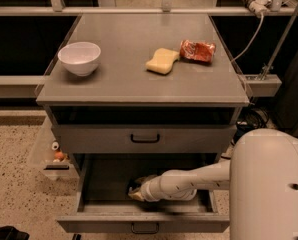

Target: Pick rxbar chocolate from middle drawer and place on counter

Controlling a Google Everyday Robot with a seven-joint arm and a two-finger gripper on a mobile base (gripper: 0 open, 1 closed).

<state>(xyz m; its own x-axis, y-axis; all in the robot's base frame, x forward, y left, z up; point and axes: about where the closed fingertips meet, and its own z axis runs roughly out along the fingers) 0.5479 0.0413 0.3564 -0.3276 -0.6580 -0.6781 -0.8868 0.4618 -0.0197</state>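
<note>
Inside the open middle drawer (96, 186), the gripper (138, 191) meets the dark rxbar chocolate (133, 185) at its 10 o'clock; whether it grips, I cannot tell.

Well above the gripper (135, 190), which sits low in view: a white bowl (79, 58) up-left, a yellow sponge (162, 61) just beside a red snack packet (197, 51) up-right.

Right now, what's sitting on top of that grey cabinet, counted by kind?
White bowl: 1
Yellow sponge: 1
Red snack packet: 1
Total: 3
The gripper is down inside the open middle drawer, not on the counter.
</note>
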